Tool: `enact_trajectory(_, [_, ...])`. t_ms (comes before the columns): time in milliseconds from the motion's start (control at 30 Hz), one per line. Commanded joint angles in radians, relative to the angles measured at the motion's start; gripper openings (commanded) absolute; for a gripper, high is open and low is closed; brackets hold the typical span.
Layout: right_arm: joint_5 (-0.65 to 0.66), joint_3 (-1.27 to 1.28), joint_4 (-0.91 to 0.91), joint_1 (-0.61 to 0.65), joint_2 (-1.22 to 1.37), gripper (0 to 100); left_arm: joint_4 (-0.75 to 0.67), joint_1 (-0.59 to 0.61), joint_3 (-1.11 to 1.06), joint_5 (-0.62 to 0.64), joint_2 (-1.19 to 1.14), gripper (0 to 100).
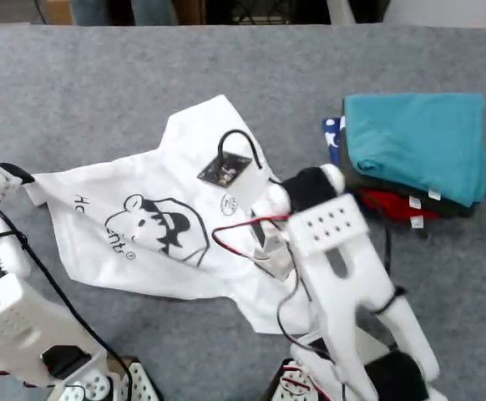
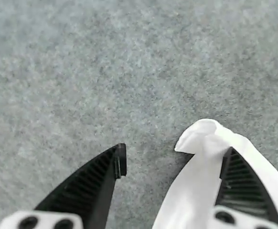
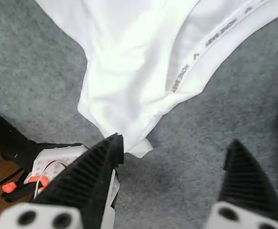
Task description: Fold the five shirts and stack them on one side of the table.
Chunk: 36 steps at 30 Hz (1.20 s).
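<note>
At both claws: spread wide, nothing gripped

Left claw (image 2: 176, 151) is wide open above the grey felt table (image 2: 81, 71). One finger (image 2: 241, 186) sits against the bunched hem corner (image 2: 201, 143) of the white shirt (image 1: 143, 242). The other finger is over bare felt, apart from the cloth. No pinch.

Right claw (image 3: 176, 142) is also wide open, hanging over a rumpled corner of the same shirt. The corner ends just beside one finger (image 3: 93, 167); the other finger is over bare felt. A printed band (image 3: 210, 38) runs along a shirt edge farther out.

Outward: the white shirt lies unfolded and creased mid-table with its bear print (image 1: 164, 225) facing up. Its hem corner points at my left arm (image 1: 17, 322) by the table's left edge. My right arm (image 1: 343, 259) stands over the shirt's right side. The stack of folded shirts (image 1: 414, 154) sits at the right of the table, near the white shirt with a strip of felt between. Teal is on top, with dark and red below and blue peeking out.
</note>
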<state>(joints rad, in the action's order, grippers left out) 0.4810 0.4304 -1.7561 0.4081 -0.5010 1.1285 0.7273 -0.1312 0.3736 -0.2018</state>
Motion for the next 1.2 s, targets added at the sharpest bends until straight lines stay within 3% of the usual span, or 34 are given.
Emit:
enact_trajectory(0, [0.003,-0.122,-0.012,-0.012,-0.056,38.2,0.066,-0.038,0.008,0.025,0.077,33])
enact_trajectory(100, [0.002,-0.208,-0.008,-0.012,-0.035,31.4,0.293,-0.113,0.114,0.023,0.170,33])
enact_trajectory(333, [0.002,-0.424,0.026,-0.014,0.231,22.8,0.152,-0.257,-0.096,0.031,0.115,32])
enact_trajectory(500, [-0.046,-0.604,0.253,-0.058,0.495,22.7,0.106,-0.248,-0.211,0.015,0.018,28])
enact_trajectory(633, [-0.239,-0.794,0.376,-0.106,0.714,22.7,0.143,-0.248,-0.225,-0.110,-0.008,4])
enact_trajectory(667, [-0.278,-0.846,0.385,-0.110,0.771,22.7,0.163,-0.248,-0.226,-0.132,-0.006,2])
enact_trajectory(733, [-0.324,-0.960,0.387,-0.114,0.881,22.7,0.215,-0.248,-0.225,-0.152,-0.005,6])
enact_trajectory(833, [-0.344,-1.121,0.387,-0.104,1.043,22.7,0.292,-0.229,-0.206,-0.172,-0.005,3])
enact_trajectory(1167, [-0.347,-1.600,0.296,0.049,1.512,22.9,0.434,-0.148,-0.188,-0.431,-0.005,3])
